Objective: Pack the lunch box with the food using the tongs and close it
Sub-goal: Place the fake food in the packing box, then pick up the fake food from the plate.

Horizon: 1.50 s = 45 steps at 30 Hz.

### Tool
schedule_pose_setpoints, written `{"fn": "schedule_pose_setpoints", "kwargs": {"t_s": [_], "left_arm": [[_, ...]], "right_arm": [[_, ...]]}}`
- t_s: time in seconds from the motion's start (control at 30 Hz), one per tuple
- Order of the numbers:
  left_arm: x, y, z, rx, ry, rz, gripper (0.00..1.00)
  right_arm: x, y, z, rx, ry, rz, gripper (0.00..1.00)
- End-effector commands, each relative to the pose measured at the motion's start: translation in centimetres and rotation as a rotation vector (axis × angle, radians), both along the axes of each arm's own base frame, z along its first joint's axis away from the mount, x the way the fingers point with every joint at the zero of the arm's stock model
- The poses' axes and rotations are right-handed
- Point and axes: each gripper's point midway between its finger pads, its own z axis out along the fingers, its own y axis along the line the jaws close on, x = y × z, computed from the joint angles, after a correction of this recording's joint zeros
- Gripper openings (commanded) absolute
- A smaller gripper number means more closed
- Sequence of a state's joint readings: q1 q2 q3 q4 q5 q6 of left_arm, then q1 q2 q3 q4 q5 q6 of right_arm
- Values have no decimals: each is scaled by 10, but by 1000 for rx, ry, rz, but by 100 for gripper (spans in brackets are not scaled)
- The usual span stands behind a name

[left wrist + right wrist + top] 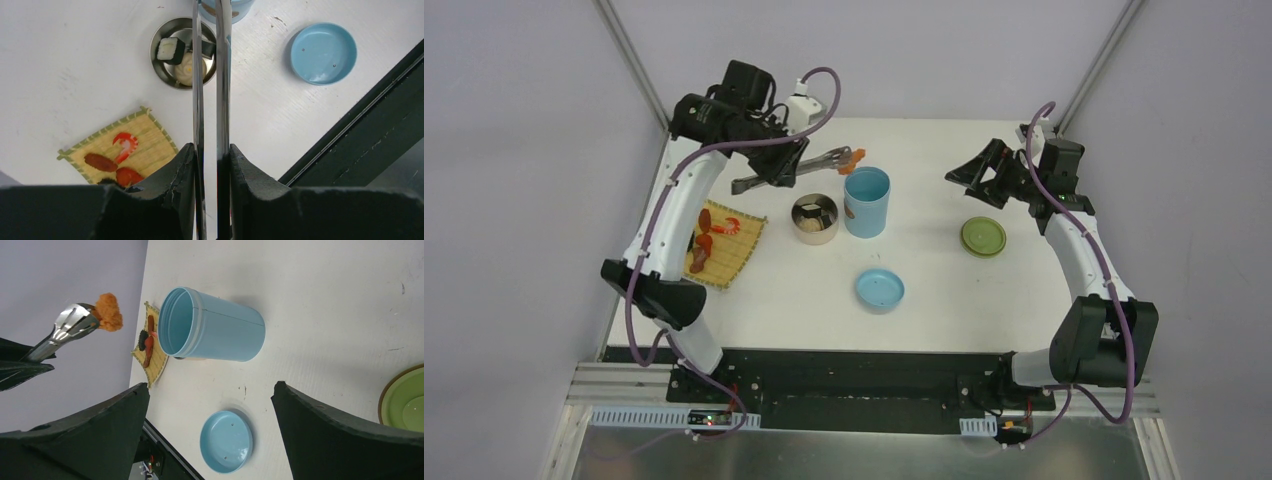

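My left gripper [776,163] [211,148] is shut on the silver tongs [819,160] [223,75] [65,327]. Their tips pinch a fuzzy orange food piece [859,155] [109,312], in the air by the far rim of the open light-blue cylinder [867,201] [220,332]. The steel bowl [815,219] [156,52] stands left of the cylinder, with sushi-like blocks [170,49] in it. A shrimp [725,223] [125,142] and brown sausage bits [100,161] lie on the bamboo mat [734,250] [145,132]. My right gripper [969,172] [210,390] hangs open and holds nothing.
The blue lid [879,290] [323,52] [226,441] lies upside down near the table's front. The olive-green lid [983,237] [407,400] lies at the right, below my right gripper. The table's black front rail [350,130] is near.
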<state>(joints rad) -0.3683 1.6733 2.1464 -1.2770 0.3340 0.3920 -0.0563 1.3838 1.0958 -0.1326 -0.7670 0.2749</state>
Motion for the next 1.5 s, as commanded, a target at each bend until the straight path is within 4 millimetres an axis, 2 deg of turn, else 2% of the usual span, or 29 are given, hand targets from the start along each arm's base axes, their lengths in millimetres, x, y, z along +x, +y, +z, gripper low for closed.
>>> {"fn": "schedule_pose_setpoints", "kwargs": {"t_s": [0.0,0.13,0.23,0.3,0.43,0.6,0.77,0.9,1.03,1.3,1.47], "left_arm": [[8,-29,0,-29,-6,-67,15],[17,-44,-13,-12,4,-83,15],[24,-46,-23,13,17,-76,16],[27,-45,-27,28,19,-69,20],[27,-44,-33,47,30,-74,34],[23,-44,-31,39,38,-79,48],[21,-34,-18,-26,49,-3,45],[17,-1,-9,-44,39,77,44],[11,45,-9,-68,63,215,44],[-21,142,-26,-89,122,536,42],[-54,180,-49,-73,166,662,42]], "right_arm": [[1,2,25,-20,-88,21,98],[2,1,24,-26,-89,20,98],[2,1,24,-28,-89,21,98],[2,1,24,-31,-91,21,98],[3,0,23,-32,-85,21,98],[6,0,23,-32,-82,21,98],[8,0,23,-31,-80,24,98],[8,1,23,-32,-80,29,98],[7,2,22,-32,-79,34,98],[7,5,21,-33,-77,40,98],[8,9,19,-29,-71,54,98]]}}
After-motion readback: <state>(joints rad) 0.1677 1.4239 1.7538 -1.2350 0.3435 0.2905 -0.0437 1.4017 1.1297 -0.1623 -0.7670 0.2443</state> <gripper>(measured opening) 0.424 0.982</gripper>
